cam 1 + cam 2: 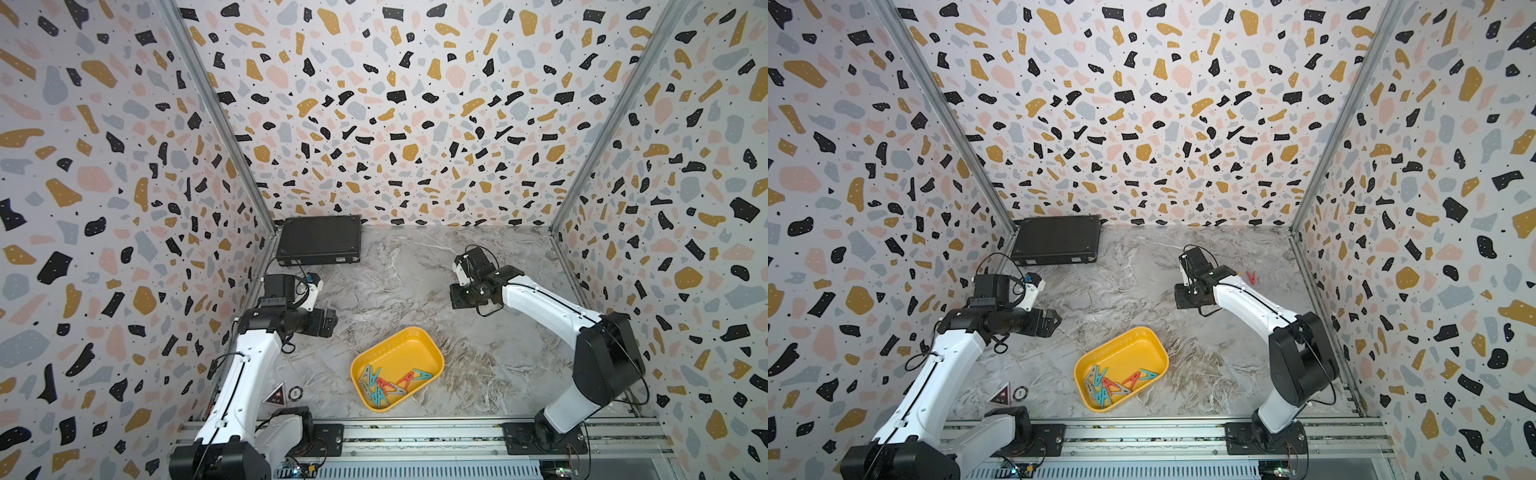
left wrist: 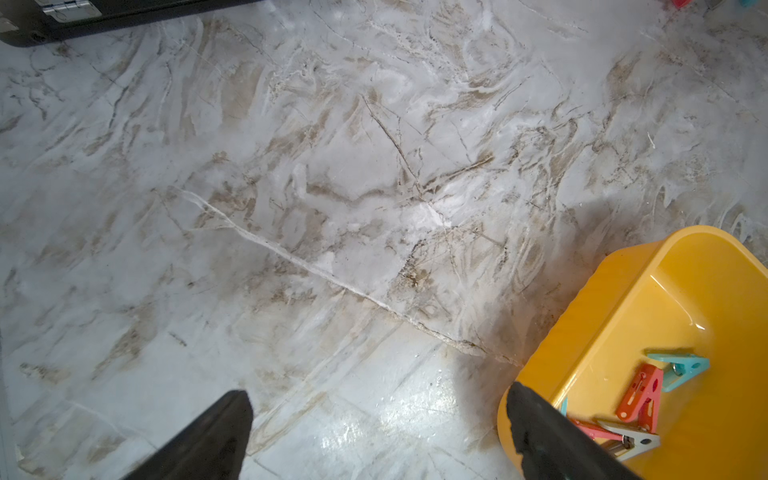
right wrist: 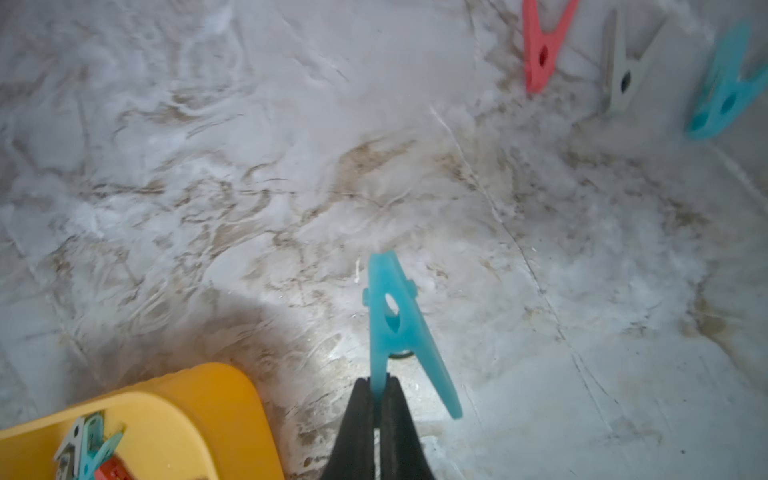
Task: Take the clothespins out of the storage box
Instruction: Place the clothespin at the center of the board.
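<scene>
The storage box [image 1: 415, 349] is yellow; the clothespins [image 1: 384, 386] inside it are teal, red and grey. Under it the table [image 1: 415, 274] is grey-brown marble.

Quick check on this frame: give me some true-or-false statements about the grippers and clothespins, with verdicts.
1. The right gripper is shut on a teal clothespin. True.
2. The left gripper grips a red peg. False: it is open and empty.
3. The yellow storage box is empty. False: several clothespins lie in it.
4. A red clothespin, a grey clothespin and a second teal clothespin lie on the table outside the box. True.
</scene>
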Controlling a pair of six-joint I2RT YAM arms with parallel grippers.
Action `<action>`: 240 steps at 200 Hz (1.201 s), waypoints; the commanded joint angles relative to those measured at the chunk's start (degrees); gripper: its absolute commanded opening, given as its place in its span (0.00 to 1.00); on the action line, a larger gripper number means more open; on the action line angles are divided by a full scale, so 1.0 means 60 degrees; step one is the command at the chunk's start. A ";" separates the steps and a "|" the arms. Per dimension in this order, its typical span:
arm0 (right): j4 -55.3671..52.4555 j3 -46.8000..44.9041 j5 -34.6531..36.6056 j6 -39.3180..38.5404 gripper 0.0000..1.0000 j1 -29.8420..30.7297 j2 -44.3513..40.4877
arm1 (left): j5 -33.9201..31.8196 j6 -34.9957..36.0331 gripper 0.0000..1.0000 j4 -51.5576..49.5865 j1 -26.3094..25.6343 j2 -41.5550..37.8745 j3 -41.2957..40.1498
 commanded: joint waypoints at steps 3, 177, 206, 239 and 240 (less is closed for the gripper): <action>0.0200 -0.0255 -0.0589 0.1017 0.00 -0.0403 0.0420 | 0.0078 0.0028 1.00 0.0179 0.0034 -0.0165 -0.0065; 0.0397 0.1178 0.0431 0.2242 0.02 -0.0991 0.3287 | 0.0202 0.0051 1.00 0.0186 0.0144 -0.0318 -0.0085; 0.0438 0.1199 0.0326 0.2290 0.12 -0.0991 0.3217 | 0.0225 0.0057 1.00 0.0186 0.0166 -0.0319 -0.0092; 0.0576 0.1107 0.0022 0.2315 0.21 -0.0991 0.2961 | 0.0240 0.0062 1.00 0.0196 0.0166 -0.0299 -0.0110; 0.0575 0.1104 0.0008 0.2316 0.22 -0.0991 0.2948 | 0.0240 0.0059 1.00 0.0202 0.0166 -0.0302 -0.0110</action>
